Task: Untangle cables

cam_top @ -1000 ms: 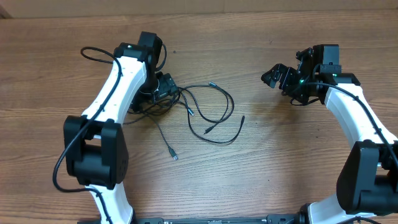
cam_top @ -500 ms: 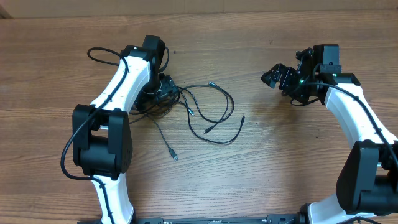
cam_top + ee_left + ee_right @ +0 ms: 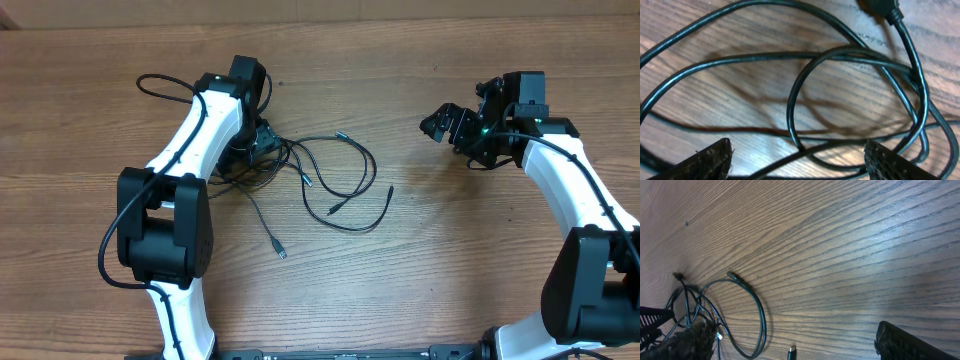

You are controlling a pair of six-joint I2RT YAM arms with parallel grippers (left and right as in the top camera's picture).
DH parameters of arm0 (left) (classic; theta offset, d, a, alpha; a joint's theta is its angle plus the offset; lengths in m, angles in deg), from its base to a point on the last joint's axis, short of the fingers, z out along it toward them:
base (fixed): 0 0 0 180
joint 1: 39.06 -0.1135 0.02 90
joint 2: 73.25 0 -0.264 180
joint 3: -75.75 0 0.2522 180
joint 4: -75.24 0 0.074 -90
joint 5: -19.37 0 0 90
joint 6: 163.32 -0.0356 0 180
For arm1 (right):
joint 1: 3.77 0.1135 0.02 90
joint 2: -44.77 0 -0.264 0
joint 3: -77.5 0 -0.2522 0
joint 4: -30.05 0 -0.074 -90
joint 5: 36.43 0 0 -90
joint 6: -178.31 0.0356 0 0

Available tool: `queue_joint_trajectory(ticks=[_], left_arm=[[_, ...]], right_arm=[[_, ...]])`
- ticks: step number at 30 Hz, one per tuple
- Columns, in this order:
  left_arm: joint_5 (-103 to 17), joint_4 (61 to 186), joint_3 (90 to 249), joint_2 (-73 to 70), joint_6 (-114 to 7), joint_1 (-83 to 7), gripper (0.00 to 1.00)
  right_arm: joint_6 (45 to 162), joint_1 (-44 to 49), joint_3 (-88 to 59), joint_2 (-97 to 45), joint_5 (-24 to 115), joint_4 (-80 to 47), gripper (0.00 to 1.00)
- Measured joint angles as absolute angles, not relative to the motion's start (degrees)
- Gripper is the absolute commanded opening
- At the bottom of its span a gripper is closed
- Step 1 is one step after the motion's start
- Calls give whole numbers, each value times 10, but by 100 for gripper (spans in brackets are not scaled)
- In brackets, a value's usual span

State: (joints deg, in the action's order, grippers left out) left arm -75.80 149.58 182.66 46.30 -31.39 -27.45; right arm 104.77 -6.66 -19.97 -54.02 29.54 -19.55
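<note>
- My left gripper (image 3: pixel 262 140) sits low over the 9 o'clock end of the cables (image 3: pixel 305 178). Its fingers are spread. In the left wrist view the pads (image 3: pixel 705 160) stand wide at the bottom corners, with several strands crossing the wood between them. I see none of them pinched.
- The cables lie left of the table's (image 3: pixel 430 290) middle. They are bunched in a knot under my left gripper and fan out in loose loops toward 3 o'clock.
- The outer loop (image 3: pixel 374 170) is their 3 o'clock edge, and a free end (image 3: pixel 390 189) lies just beyond it.
- One tail runs toward 6 o'clock and ends in a tail plug (image 3: pixel 280 252), the cables' nearest reach toward my base.
- In the left wrist view, a dark connector (image 3: pixel 885 7) lies at 1 o'clock, its strand curving down past my right-hand pad.
- My right gripper (image 3: pixel 450 125) is spread wide with nothing between the fingers. It sits over bare wood at about 2 o'clock from the cables, well apart from them.
- Open room: a broad stretch of bare wood lies between the free end and my right gripper. A wider one runs from 4 to 6 o'clock, below the loops.
- Toward 12 o'clock, bare wood runs up to the table's far edge (image 3: pixel 400 24), broken only by a small dark speck (image 3: pixel 279 83).
- My left arm's own thick cord (image 3: pixel 160 85) loops out at 10 o'clock from the gripper, crowding that side.
</note>
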Motion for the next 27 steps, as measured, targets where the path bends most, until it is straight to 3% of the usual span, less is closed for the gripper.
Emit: queue_joint_trajectory(ticks=[3,9,13,15,18,27], left_arm=[[-761,1473,1807,463,-313,-274,86],[-761,1445,1768,466,-305,-274,61],[-761,1440,1762,467,-301,-274,31],[-761,1436,1762,467,-299,-274,25],[-761,1429,1761,467,-298,-274,4],[-760,1424,1762,467,-323,-274,4]], right_arm=[[1048,-67,-200,-540,295,-196,100],[1048,-67,-200,-540,295,-197,100],[1048,-67,-200,-540,295,-197,100],[1048,-67,-200,-540,295,-197,100],[1047,-67,-200,-540,295,-200,100],[1040,-67,-200,-540,295,-208,100]])
